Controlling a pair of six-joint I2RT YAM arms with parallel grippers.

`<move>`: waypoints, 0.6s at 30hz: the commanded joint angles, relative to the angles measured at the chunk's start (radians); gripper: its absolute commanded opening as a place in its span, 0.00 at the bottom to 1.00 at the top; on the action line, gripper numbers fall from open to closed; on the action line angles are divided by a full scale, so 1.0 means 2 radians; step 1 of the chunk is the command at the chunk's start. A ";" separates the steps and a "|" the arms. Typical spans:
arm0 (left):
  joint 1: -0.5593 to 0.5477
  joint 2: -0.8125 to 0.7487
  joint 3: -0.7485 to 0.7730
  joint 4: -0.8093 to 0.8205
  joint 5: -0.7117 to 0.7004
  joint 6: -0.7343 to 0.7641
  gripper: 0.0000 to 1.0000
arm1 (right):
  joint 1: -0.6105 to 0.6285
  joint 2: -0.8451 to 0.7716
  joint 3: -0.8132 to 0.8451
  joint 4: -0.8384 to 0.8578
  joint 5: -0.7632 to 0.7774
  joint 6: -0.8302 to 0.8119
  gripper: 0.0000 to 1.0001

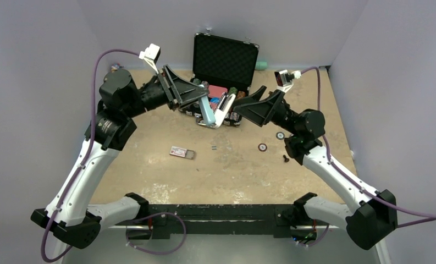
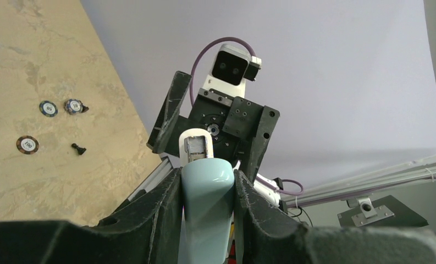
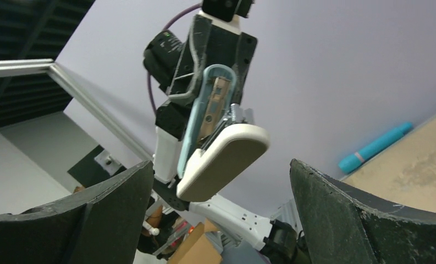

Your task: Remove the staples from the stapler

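Observation:
A small stapler (image 1: 207, 113) with a pale blue top and a white base hangs open above the table's middle back. My left gripper (image 1: 203, 104) is shut on its blue top, which fills the space between the jaws in the left wrist view (image 2: 204, 203). The white magazine end (image 2: 196, 147) shows a silvery ridged face. My right gripper (image 1: 248, 96) is open just right of the stapler. In the right wrist view, the white base (image 3: 224, 159) sits between and beyond its spread fingers (image 3: 111, 209). Tiny grey staples (image 1: 213, 147) lie on the table below.
An open black case (image 1: 226, 58) with assorted items stands at the back. A small box (image 1: 182, 152) lies left of the staples. Two poker chips (image 1: 263, 147) (image 1: 280, 135) and a black pawn (image 1: 285, 158) lie to the right. A teal marker (image 1: 261, 65) lies by the back wall.

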 commanded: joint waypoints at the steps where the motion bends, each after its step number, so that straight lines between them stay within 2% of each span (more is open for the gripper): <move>1: 0.005 0.003 0.032 0.036 0.011 -0.013 0.00 | 0.003 0.003 0.014 0.104 -0.023 0.030 0.99; 18: 0.005 0.003 0.006 0.107 0.022 -0.044 0.00 | 0.007 0.057 0.082 0.067 -0.030 0.022 0.98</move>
